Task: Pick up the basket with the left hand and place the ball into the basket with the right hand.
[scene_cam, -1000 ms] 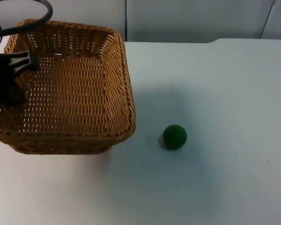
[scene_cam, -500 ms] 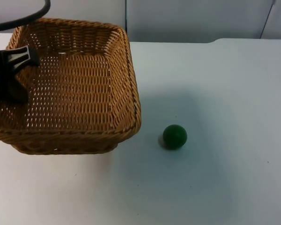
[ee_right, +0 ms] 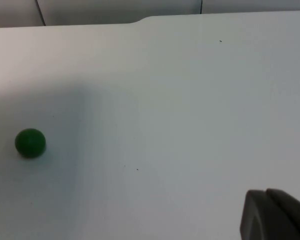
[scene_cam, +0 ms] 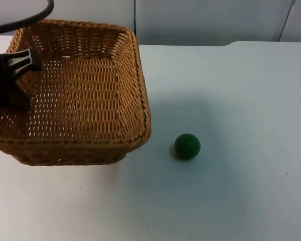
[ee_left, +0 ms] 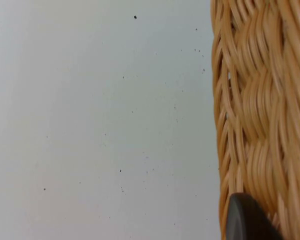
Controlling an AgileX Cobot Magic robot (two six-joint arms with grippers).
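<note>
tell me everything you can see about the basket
The basket is a square, open-topped one woven from tan wicker, with sloping walls, a thick braided rim and an open-weave bottom. Nothing lies inside it. It sits at the table's left, tilted, its shadow falling on the white top beside the green ball, which lies apart from it. The left hand grips its left rim; the left wrist view shows the weave close up.

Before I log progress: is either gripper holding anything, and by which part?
The left gripper holds the basket by its left rim; the ball lies unheld on the table.
</note>
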